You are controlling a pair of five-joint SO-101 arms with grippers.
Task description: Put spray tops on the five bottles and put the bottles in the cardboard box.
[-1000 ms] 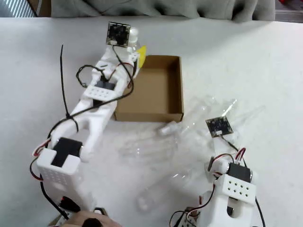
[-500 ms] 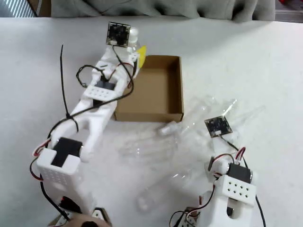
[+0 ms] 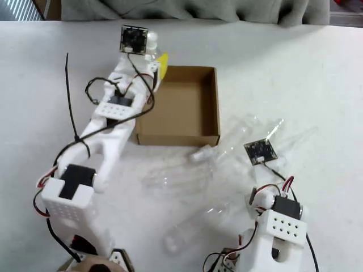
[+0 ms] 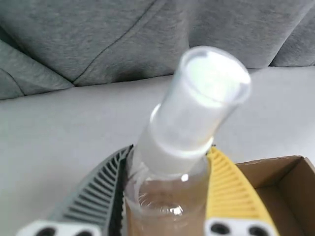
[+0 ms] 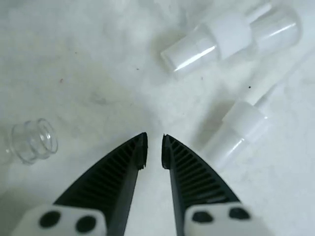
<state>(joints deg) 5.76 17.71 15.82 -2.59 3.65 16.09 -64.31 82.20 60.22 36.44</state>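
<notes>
A white table (image 3: 295,68) with grey cloth (image 4: 98,39) bunched along its far edge. My left gripper (image 4: 167,164) is clamped on a clear bottle (image 4: 162,196) with a frosted top (image 4: 197,108) already on, and the bottle leans in the grip. It sits just beside the far corner of the box (image 3: 178,139), not over the opening. If I let go here, I judge it would hit the rim or land outside. The lean and the slick plastic could also let it slip or twist. My right gripper (image 5: 153,147) hangs low over the table, fingers almost together and holding nothing, between an uncapped neck (image 5: 33,141) and two loose spray tops (image 5: 221,34). A nudge could roll them away. More clear bottles (image 3: 181,175) lie near the box, hard to pick out against the white.
</notes>
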